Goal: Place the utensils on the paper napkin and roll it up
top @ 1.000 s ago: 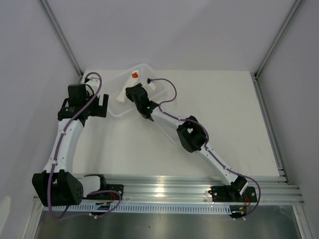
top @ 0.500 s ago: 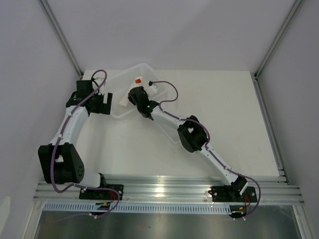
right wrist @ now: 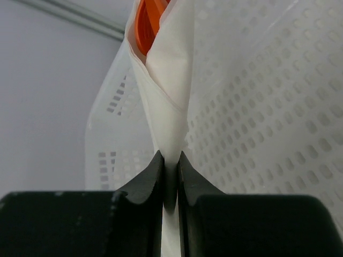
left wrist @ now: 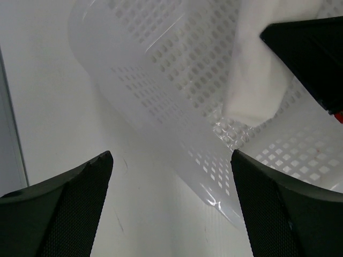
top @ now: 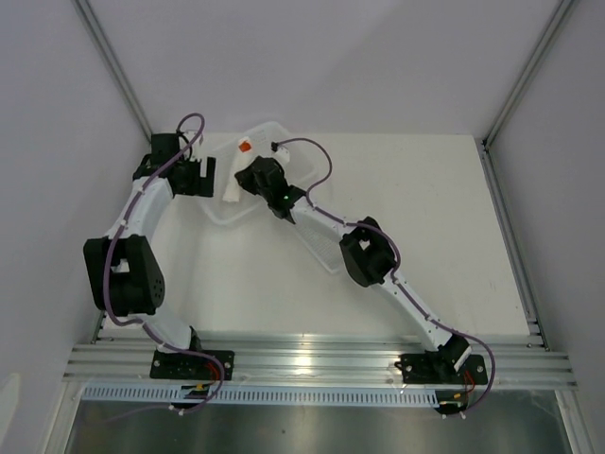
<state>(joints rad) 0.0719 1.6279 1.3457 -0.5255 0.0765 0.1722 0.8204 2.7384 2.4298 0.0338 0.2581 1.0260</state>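
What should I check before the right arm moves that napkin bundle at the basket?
1. Grip: right gripper shut on the paper napkin: ok.
2. Contents: an orange utensil shows inside the fold: ok. How many are in there: cannot tell.
3. Roll closed: not ok, the top gapes.
4. Other arm: left gripper open, holding nothing: ok.
5. Clearance: left gripper apart from the basket wall: cannot tell.
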